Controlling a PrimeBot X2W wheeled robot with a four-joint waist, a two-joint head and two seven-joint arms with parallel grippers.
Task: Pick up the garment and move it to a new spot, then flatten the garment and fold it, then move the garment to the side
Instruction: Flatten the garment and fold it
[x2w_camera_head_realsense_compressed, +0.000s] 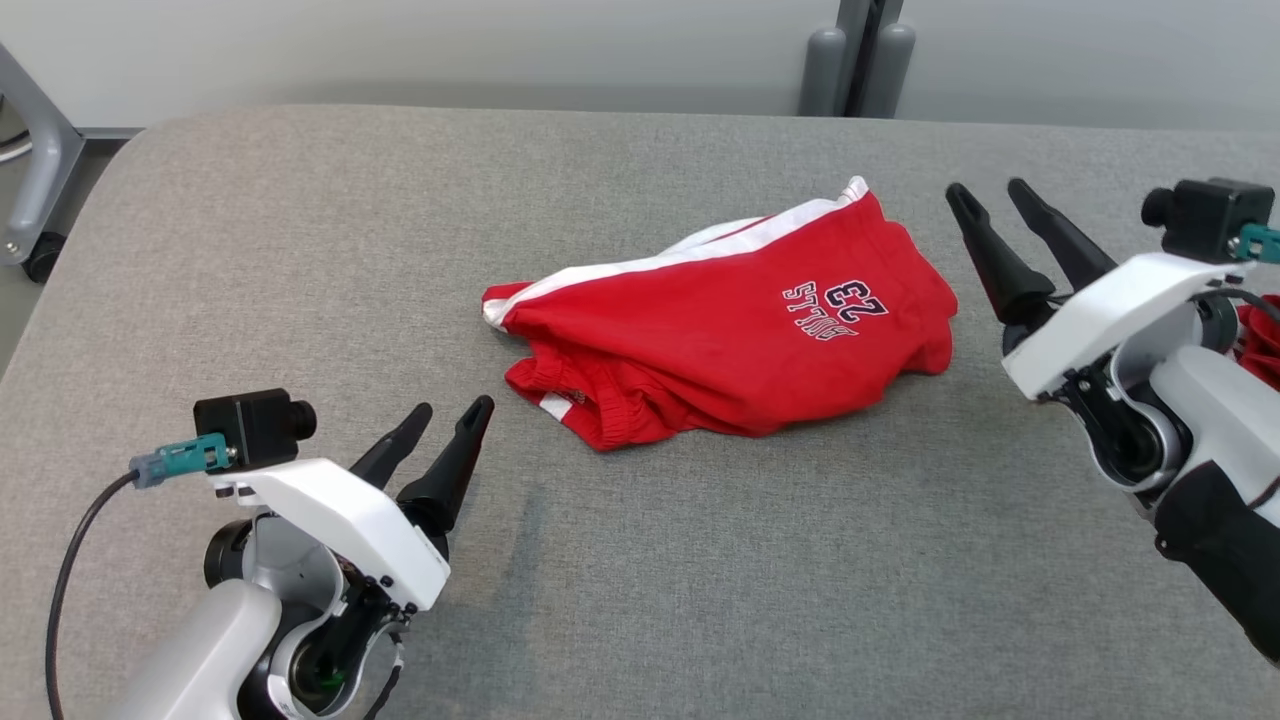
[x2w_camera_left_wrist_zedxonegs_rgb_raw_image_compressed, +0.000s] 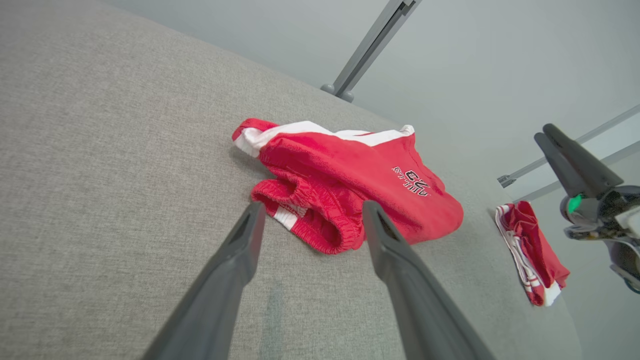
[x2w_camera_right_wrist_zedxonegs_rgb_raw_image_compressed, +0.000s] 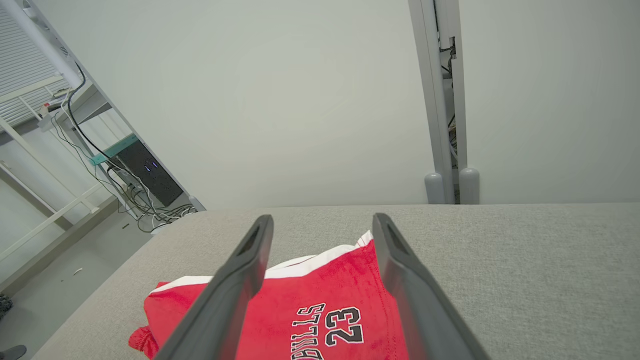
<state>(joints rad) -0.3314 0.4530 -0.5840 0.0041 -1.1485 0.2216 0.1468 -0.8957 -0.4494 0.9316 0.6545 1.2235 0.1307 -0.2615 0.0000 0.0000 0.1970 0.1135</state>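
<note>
The shorts (x2w_camera_head_realsense_compressed: 730, 320) lay in a loose red heap near the middle of the grey table (x2w_camera_head_realsense_compressed: 250, 250). Their white side stripe ran along the far edge, the printed number faced up, and the elastic waistband (x2w_camera_left_wrist_zedxonegs_rgb_raw_image_compressed: 320, 230) was bunched at the near left corner. Neither claw held them, so the step in hand was most likely the first one, the pick-up, with flattening and folding not yet done.

The left claw (x2w_camera_head_realsense_compressed: 454, 405) sat low over the table to the near left of the shorts. Its fingers were apart and empty, with the tips aimed at the waistband but short of it and not touching. The right claw (x2w_camera_head_realsense_compressed: 987, 188) stood just off the right edge of the shorts, also spread and empty. It seemed to be raised above the cloth, since its own camera looked across the shorts towards the wall.

A second red garment (x2w_camera_left_wrist_zedxonegs_rgb_raw_image_compressed: 530, 250) lay folded at the right edge of the table, well apart from the shorts.

The next move probably called for one claw to come down onto the cloth and close on a thick fold. The waistband looked like the firmest hold and was nearest the left claw. Pinching a single layer would risk the heap unrolling as it lifted.
</note>
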